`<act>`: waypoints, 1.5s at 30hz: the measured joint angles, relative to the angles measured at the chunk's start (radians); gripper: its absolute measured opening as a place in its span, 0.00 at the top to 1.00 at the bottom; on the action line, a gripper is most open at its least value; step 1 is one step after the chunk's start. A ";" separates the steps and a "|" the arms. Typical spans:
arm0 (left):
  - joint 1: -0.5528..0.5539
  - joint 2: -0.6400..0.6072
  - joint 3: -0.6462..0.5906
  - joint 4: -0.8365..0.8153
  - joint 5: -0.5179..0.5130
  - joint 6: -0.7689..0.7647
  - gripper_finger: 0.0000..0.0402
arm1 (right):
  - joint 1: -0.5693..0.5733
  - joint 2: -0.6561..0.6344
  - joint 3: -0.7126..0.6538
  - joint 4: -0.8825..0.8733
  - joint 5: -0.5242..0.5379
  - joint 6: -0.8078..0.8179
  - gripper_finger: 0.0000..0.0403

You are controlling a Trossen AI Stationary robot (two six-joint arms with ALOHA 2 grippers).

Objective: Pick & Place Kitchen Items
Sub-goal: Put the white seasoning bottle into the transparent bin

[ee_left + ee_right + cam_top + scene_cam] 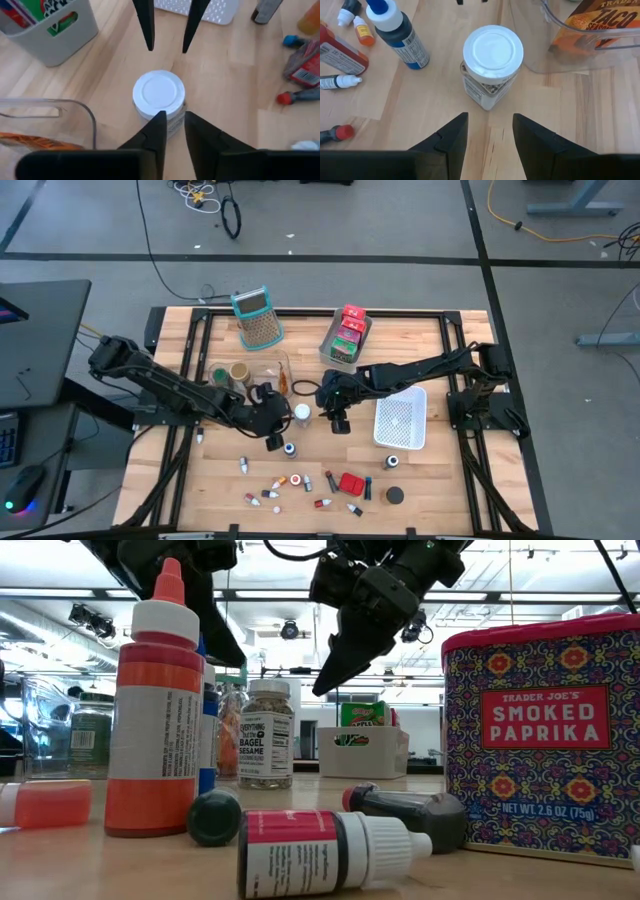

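A short jar with a white lid (pixel 159 91) (pixel 493 47) (pixel 302 412) stands upright on its base at the table's middle, labelled bagel sesame in the low view (pixel 267 735). My left gripper (pixel 173 115) (pixel 282 417) comes at it from the table's left, its fingers nearly together at the jar's near side. My right gripper (pixel 490 117) (pixel 168 49) (pixel 323 412) faces the jar from the right, open and a little short of it. Small bottles and tubes (pixel 300 483), a red paprika tin (pixel 540 740) and an orange bottle (pixel 155 710) lie near the front edge. My left gripper has its fingertips (pixel 161 117) in front of the jar's side just under the lid (pixel 172 116), slanting down from the table's left. Whether they touch the jar I cannot tell. The jar stands upright on the table.
A clear container (pixel 262 372) (pixel 75 107) with a taco packet (pixel 595 20) stands just left of the jar. A grey bin of packets (pixel 345 340), a teal-handled grater (pixel 258 318) and a white perforated basket (pixel 400 422) are nearby. A blue-capped bottle (pixel 395 32) stands near the jar.
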 joint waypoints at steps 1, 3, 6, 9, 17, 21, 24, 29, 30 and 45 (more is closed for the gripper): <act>0.000 0.000 0.000 0.000 0.000 -0.008 0.84 | 0.000 0.000 0.000 0.003 0.000 0.000 0.59; 0.000 0.000 0.000 0.012 0.002 -0.015 0.85 | 0.000 0.000 0.000 0.009 0.000 0.000 0.59; 0.002 0.000 0.000 0.018 0.004 0.039 0.86 | 0.000 0.000 0.000 0.015 -0.002 0.000 0.59; 0.002 0.000 0.000 0.046 -0.010 0.113 0.83 | 0.000 0.000 0.000 0.014 -0.002 0.000 0.59; 0.013 0.000 0.000 0.112 -0.001 0.221 0.61 | 0.000 0.000 0.000 0.014 -0.002 0.000 0.59; 0.031 0.003 0.000 0.113 0.008 0.195 0.49 | 0.000 0.000 0.000 0.015 -0.002 0.000 0.59; 0.046 0.026 0.000 0.119 0.015 0.182 0.42 | 0.000 0.000 0.000 0.016 -0.002 0.000 0.59; 0.078 0.102 -0.001 0.166 0.028 0.226 0.34 | 0.000 0.000 0.000 0.018 -0.002 0.000 0.59; 0.083 0.110 0.000 0.178 0.034 0.247 0.33 | 0.000 0.000 0.000 0.015 -0.002 0.000 0.59; 0.175 0.164 0.002 0.179 0.212 0.193 0.26 | 0.000 0.000 0.000 0.015 -0.002 0.000 0.59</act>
